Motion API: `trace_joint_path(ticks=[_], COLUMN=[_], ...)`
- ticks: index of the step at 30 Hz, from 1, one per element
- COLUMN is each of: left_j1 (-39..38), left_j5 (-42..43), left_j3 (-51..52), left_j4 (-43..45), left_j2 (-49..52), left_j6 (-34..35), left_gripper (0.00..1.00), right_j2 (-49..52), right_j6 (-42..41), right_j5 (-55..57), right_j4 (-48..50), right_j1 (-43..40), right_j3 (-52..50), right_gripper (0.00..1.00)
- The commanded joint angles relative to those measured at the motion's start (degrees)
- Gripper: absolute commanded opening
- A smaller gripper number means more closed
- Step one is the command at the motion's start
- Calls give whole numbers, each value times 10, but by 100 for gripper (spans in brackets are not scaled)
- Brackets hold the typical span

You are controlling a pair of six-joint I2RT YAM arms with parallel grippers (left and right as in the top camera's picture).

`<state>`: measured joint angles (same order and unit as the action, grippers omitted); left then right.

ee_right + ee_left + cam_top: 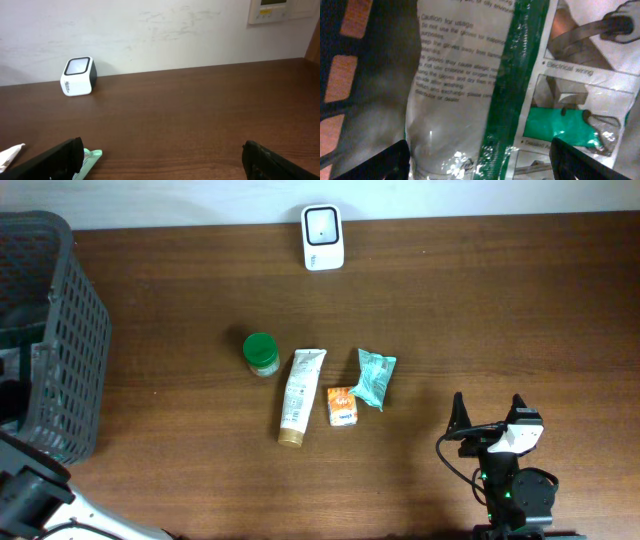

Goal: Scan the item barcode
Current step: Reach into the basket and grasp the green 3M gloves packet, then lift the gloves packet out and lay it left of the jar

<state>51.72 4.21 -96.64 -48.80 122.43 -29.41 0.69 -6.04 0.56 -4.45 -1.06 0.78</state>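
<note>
While the right hand (161, 152) sits spread wide, the left hand (479, 150) gapes above a glove packet (455, 90)

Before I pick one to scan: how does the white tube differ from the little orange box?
The white squeeze tube with a tan cap is long and slim; the small orange carton is short and blocky. The tube lies slightly tilted and reaches past the carton at both ends. Both lie flat, side by side, on the brown wooden table.
</note>
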Motion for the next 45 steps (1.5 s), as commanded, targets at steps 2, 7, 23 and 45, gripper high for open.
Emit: trace_joint_path(ticks=[2, 7, 23, 45], left_j1=[2, 2, -30, -498], left_j5=[35, 52, 345, 9], left_j3=[0, 0, -142, 373], left_j4=[-3, -3, 70, 145], left_j2=[38, 39, -256, -255], left_j6=[-8, -4, 224, 377], left_gripper=[74, 42, 0, 0], right_j2=[-4, -4, -4, -4], right_j6=[-4, -4, -4, -4], right_j5=[-1, -1, -1, -1], right_j4=[-1, -1, -1, -1], right_j1=[3, 3, 3, 3], right_j3=[-5, -5, -5, -5], right_gripper=[98, 98, 98, 98])
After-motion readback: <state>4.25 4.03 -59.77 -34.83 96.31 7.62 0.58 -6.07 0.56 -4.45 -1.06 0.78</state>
